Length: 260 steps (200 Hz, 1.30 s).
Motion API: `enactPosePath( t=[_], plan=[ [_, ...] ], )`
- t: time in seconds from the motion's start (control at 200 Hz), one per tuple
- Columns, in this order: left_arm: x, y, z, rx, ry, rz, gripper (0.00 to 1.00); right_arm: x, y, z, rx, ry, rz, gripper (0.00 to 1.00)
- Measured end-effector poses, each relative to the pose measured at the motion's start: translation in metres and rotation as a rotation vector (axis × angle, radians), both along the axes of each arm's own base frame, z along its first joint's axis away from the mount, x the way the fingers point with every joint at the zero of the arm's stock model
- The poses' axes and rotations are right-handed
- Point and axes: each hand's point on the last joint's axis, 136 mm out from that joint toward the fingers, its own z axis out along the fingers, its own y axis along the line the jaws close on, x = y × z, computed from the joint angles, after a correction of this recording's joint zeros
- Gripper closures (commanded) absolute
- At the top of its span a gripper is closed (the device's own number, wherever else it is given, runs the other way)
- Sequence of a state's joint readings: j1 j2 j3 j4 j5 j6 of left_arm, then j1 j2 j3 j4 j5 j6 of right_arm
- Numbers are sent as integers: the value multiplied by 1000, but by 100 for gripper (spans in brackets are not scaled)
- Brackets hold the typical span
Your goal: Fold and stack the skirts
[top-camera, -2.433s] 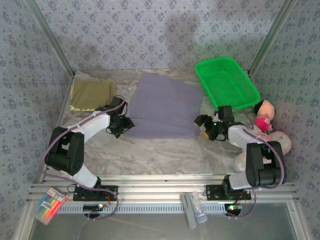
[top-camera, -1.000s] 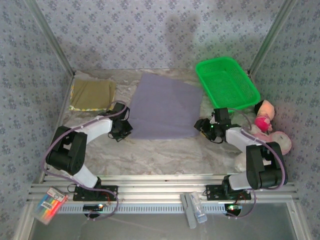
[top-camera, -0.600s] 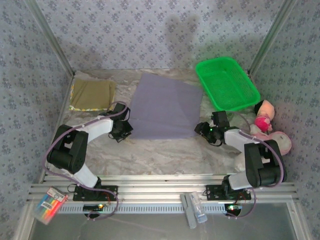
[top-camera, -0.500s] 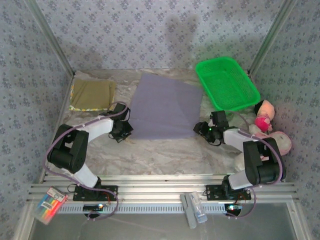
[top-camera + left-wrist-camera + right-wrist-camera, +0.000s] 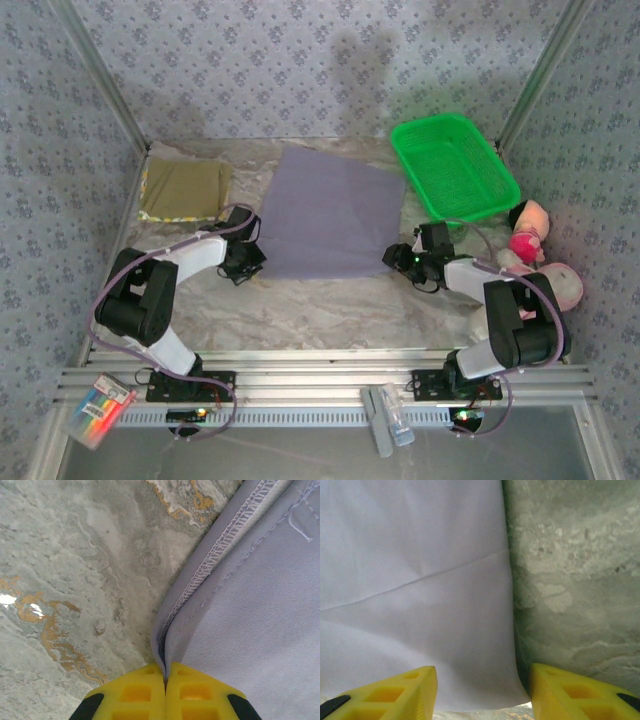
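At lavender skirt (image 5: 330, 215) corners: left claw (image 5: 165, 676) clamped, right claw (image 5: 481, 674) agape.

A plain grey-lavender cloth skirt (image 5: 330, 212) is spread flat on the marbled grey table (image 5: 320, 312), from the centre towards 12 o'clock. The left gripper (image 5: 250, 262) is set at that skirt's 7 o'clock corner, and the right gripper (image 5: 397, 258) at its 5 o'clock corner. A folded olive-khaki skirt (image 5: 183, 186) is laid at 10 o'clock, with a yellow-green edge seen beneath it. A green plastic mesh basket (image 5: 455, 165) is placed at 2 o'clock, just beside the spread skirt. Pink plush toys (image 5: 540, 262) are piled at 4 o'clock. A pack of coloured markers (image 5: 95, 408) is seen at 7 o'clock, past the table's near edge.
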<state>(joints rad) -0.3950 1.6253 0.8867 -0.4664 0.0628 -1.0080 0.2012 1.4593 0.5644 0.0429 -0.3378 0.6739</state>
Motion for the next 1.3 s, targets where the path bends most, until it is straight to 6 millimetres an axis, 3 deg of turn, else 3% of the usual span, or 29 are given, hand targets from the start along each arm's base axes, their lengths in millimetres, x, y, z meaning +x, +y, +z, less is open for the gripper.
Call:
enactPosePath(
  t=[0.36, 0.515, 0.68, 0.989, 1.299],
  plan=[
    [0, -1, 0, -3, 3, -1, 100, -2, 3, 1, -10, -38, 57, 47],
    [0, -1, 0, -3, 3, -1, 100, -11, 12, 6, 57, -29, 69, 44],
    [0, -1, 0, -3, 3, -1, 100, -9, 7, 15, 70, -6, -12, 43],
    [0, -1, 0, -3, 3, -1, 100, -15, 11, 2, 146, 116, -112, 42],
    [0, -1, 0, -6, 4, -2, 100, -10, 10, 2, 196, 131, -190, 42]
  ],
)
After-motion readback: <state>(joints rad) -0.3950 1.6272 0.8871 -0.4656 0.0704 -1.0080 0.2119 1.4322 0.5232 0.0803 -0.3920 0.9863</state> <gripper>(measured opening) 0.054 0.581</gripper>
